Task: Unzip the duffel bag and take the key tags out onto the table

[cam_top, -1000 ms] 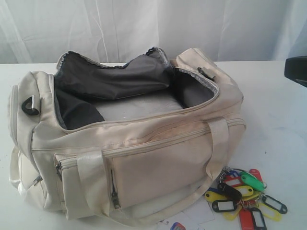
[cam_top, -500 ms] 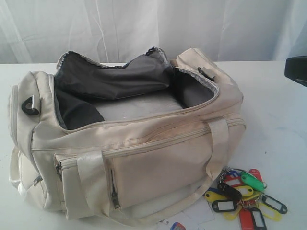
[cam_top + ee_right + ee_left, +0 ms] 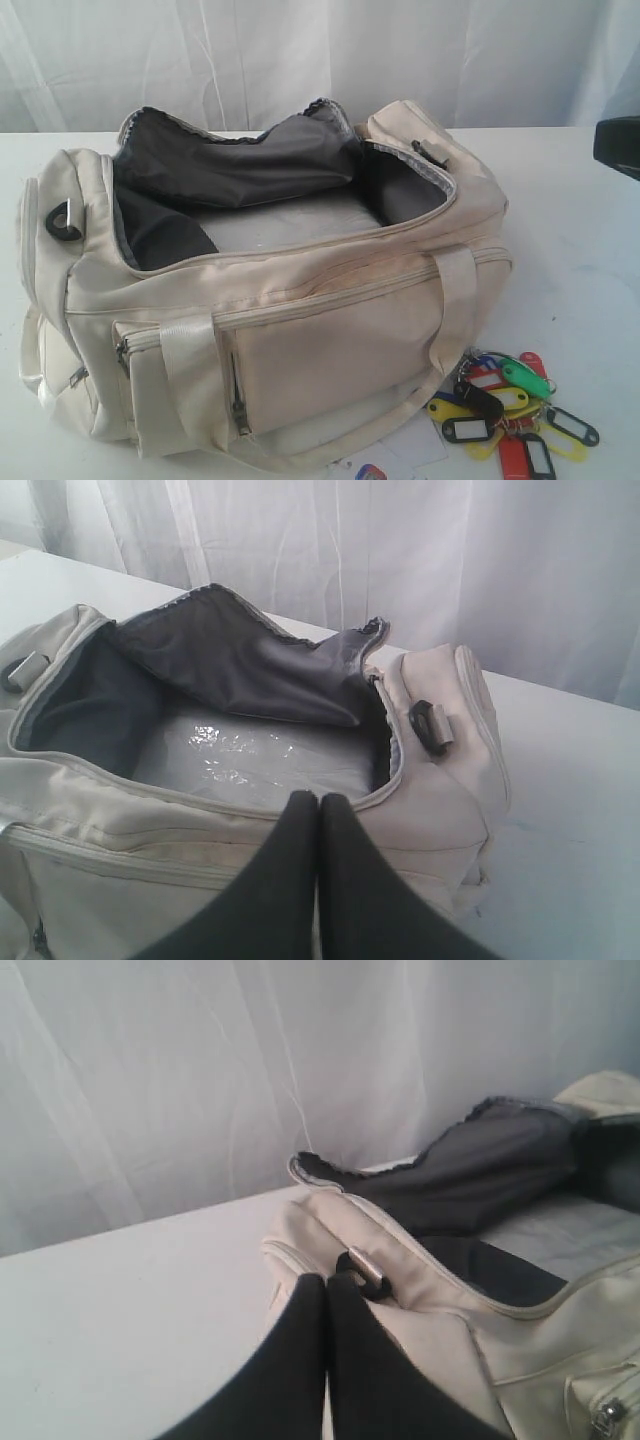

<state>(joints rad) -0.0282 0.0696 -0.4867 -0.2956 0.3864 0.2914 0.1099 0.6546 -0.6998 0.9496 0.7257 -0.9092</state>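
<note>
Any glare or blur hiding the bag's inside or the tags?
Exterior view: even soft light, coloured plastic key tags clear but cropped at the edge. Right wrist view: sheen on crinkled plastic inside the cream fabric duffel bag; black right claw blurred. Left wrist view: hazy, left claw blurred too.

- The bag [image 3: 330, 340] was cream, its lining [image 3: 250, 160] dark grey and its floor [image 3: 290, 225] pale grey.
- Its D-ring [image 3: 62, 222] was black.
- The tags [image 3: 510, 410] were red, yellow, green, blue and black.
- The table [image 3: 570, 230] and curtain [image 3: 300, 50] were white.
- The left gripper [image 3: 327, 1280] and right gripper [image 3: 318, 798] were black.
</note>
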